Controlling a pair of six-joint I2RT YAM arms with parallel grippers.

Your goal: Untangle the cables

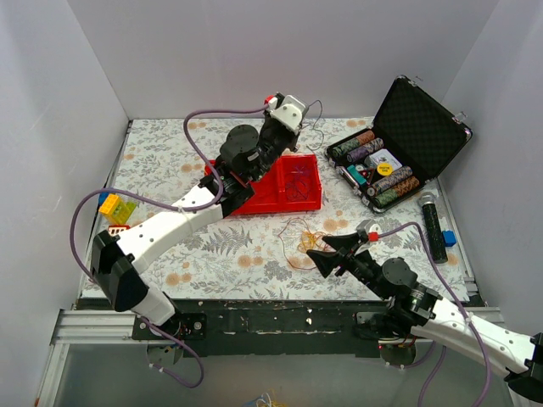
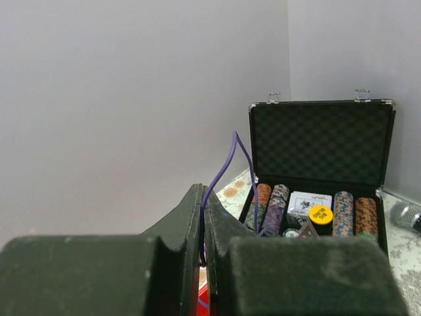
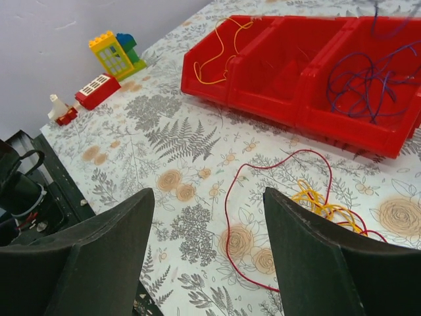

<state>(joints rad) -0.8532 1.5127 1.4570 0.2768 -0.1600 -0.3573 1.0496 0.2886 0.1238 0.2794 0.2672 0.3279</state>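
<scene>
Across the top view, the floral table (image 1: 212, 254) filled most of the frame. The left arm reached toward 12 o'clock. Its left gripper (image 2: 202, 204) was held high, fingers (image 2: 187, 224) pressed together on a purple cable (image 2: 227, 157) that rose from between them in a tall loop. The right arm came in from 5 o'clock. The right gripper (image 3: 207, 257) hung over the cloth, fingers (image 3: 99, 250) wide apart, touching nothing.

A black case (image 1: 424, 119) sat open at 2 o'clock, lid up. It held rows of poker chips (image 2: 273, 207) and a yellow disc (image 2: 320, 214) with dark print too small to read.

The red bin (image 3: 276, 99) sat just past centre toward 12 and had three compartments. A yellow cable (image 3: 220, 46) lay in the 9 o'clock-end one, and purple strands (image 3: 368, 79) were heaped in the 3 o'clock-end one.

A microphone (image 1: 431, 222) lay at 3 o'clock beside the case. Toy blocks (image 1: 114, 206) sat at the 9 o'clock edge.

A red cable (image 3: 227, 217) looped on the cloth at 6 o'clock of the bin, under the right gripper. It ran into a yellow tangle (image 3: 322, 204) and touched it.
</scene>
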